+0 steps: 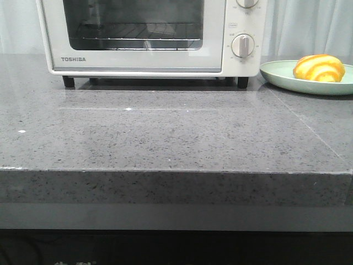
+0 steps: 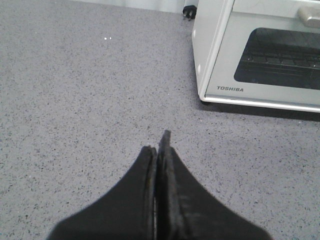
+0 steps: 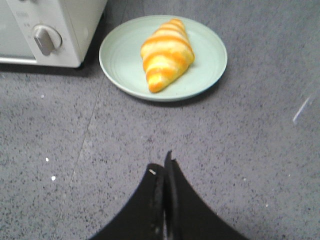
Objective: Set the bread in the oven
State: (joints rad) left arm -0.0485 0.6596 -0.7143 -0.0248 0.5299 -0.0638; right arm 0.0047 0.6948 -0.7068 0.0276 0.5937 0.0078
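A: Start close in. What do your wrist views give you?

B: Your right tool [image 3: 166, 162] hangs over bare grey table [image 3: 260, 150], its two black fingers pressed together with nothing between them. Your left tool [image 2: 159, 142] is the same: fingers pressed flat against each other, holding nothing, over the speckled table.

A: And the bread relative to the right tool?

B: You have the bread [image 3: 166, 52] straight ahead of the right tool, apart from it, with a stretch of table between. It lies on its side on the pale green plate [image 3: 205, 75], one pointed end facing the tool.

A: Further back?

B: The oven [image 1: 149, 36] stands at the far side of the table, door shut, the plate just beside its knob end without touching it. Your left wrist view shows the oven's near corner, the Toshiba name and the dark window, but no bread.

A: What does the front view add?

B: You see the wire rack [image 1: 138, 30] through the glass and the oven's black feet, which the wrist views barely show. Neither tool appears there.
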